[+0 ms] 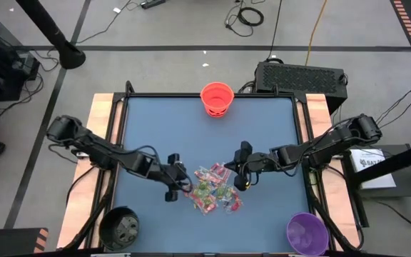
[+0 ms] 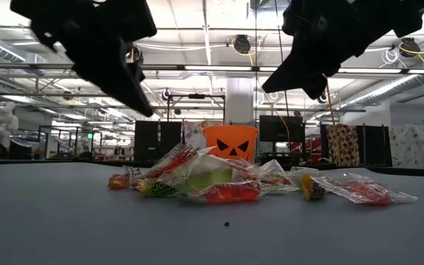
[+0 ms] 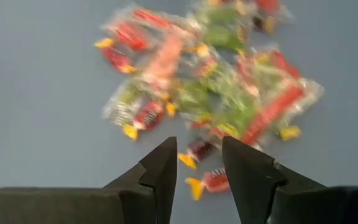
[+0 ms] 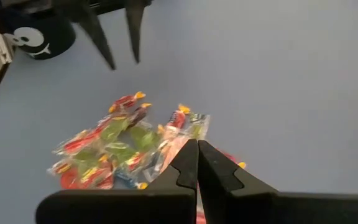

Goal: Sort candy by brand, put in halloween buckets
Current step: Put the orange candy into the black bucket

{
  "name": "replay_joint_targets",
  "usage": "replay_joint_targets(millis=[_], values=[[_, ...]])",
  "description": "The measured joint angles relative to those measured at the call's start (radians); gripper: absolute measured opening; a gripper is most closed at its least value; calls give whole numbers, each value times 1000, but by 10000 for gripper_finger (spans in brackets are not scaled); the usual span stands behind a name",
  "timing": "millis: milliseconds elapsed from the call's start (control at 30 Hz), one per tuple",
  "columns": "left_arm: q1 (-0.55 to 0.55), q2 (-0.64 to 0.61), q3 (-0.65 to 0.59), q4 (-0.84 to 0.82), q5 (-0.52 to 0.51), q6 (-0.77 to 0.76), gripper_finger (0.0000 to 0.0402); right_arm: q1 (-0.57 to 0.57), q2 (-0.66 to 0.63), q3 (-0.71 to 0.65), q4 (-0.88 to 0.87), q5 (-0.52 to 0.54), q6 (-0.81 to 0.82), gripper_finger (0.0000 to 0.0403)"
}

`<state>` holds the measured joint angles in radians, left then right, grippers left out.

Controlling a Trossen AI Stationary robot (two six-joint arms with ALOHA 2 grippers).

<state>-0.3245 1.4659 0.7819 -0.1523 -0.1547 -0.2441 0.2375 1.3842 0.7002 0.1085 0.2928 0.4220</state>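
on the blue table (image 1: pixel 148 114), orange (image 1: pixel 217 98) and purple (image 1: pixel 307 233) buckets look empty; left fingers (image 3: pixel 160 174) parted, right fingers (image 4: pixel 185 167) closed.

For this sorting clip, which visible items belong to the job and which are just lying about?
Job items:
- candy pile mid-table
- orange bucket, far edge
- black bucket, near left corner
- purple bucket, near right corner
- left claw, open beside the pile
- right claw, shut, over the pile

Lying about:
- black box behind the table
- floor cables

You see the candy (image 1: pixel 215 189) heaped loose mid-bench, red, green and pink wrappers. 3 buckets stand upright: orange (image 1: pixel 217 98) far edge, black (image 1: pixel 119 228) and purple (image 1: pixel 307 233) at near corners.
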Motion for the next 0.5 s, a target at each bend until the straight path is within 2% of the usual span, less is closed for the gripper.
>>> replay_joint_targets(millis=[167,500], values=[[-17,3,0,5,131,155,137,0,0,0,0,2,-34,0],[-30,3,0,-55,126,465,137,0,0,0,48,2,-121,0]])
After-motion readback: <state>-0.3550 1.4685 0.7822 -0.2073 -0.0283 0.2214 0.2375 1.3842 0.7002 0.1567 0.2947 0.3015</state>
